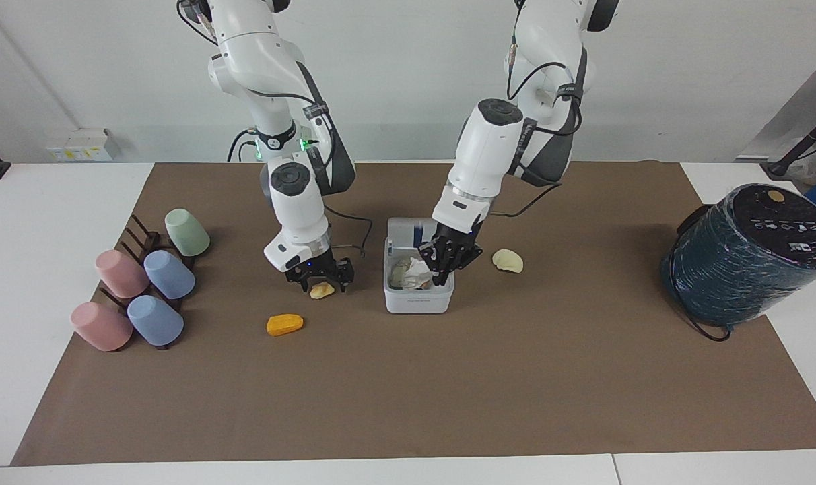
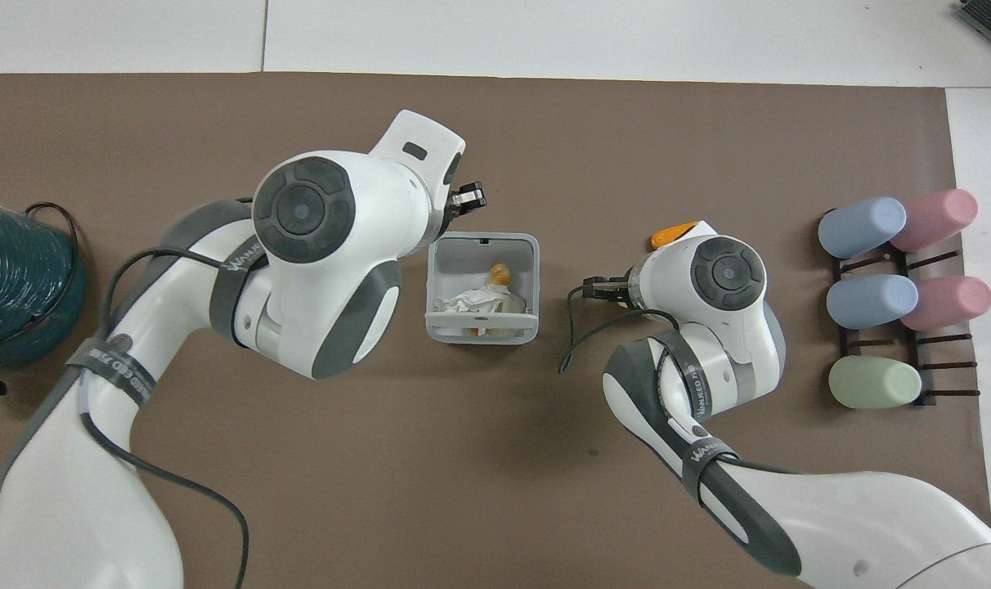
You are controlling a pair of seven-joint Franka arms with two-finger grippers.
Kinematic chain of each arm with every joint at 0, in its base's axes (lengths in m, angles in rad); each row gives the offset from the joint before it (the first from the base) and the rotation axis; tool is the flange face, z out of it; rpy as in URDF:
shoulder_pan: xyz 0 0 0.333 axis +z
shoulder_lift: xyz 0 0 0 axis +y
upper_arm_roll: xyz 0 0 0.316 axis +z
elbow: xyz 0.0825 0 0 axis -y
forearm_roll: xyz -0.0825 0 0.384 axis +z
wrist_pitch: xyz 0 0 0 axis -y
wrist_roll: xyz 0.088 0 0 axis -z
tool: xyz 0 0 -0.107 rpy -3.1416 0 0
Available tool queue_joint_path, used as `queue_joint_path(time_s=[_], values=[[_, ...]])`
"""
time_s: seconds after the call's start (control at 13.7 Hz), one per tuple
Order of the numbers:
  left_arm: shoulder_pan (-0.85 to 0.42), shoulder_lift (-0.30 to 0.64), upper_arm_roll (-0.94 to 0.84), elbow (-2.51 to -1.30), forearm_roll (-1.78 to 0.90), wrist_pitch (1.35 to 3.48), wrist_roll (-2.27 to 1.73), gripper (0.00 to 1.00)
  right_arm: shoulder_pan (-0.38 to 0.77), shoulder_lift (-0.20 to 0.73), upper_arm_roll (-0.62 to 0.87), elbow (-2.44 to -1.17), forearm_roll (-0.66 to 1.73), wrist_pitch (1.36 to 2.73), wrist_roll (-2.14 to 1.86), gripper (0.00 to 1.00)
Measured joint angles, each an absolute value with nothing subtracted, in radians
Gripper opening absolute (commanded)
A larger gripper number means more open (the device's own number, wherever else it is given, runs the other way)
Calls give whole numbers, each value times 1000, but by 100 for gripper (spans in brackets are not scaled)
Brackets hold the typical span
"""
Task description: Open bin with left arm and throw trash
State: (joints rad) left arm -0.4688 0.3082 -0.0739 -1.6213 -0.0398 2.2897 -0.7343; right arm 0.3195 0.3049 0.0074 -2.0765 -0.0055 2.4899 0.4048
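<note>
Left hand (image 1: 446,261) over open bin (image 1: 418,300).

A brown mat (image 1: 408,391) covers most of the white tabletop (image 1: 44,202). At the right arm's end, a dark rack (image 1: 139,242) carries five cups lying tilted: one green cup (image 1: 186,232), two blue cups (image 1: 169,274) and two pink cups (image 1: 120,273). At the left arm's end, a dark teal cylinder (image 1: 751,252) stands on the mat's edge, a black cable (image 1: 707,331) trailing at its base.
</note>
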Motion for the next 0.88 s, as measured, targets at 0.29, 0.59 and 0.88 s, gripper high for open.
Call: queue_joint_path(time_s=[0.29,0.59,0.88], values=[[-408,294,-72,-1588,-40,2144,-678,42,320,305,2,-2081,-5,2490,405,0],[-359,282,-69,-1631,-40,2079,-605,95,320,273,2,-2073,-5,2490,493,0],[-344,218,-68,-1788,-40,2085,-563,100,322,177,7,-2003,-5,2409,561,0]])
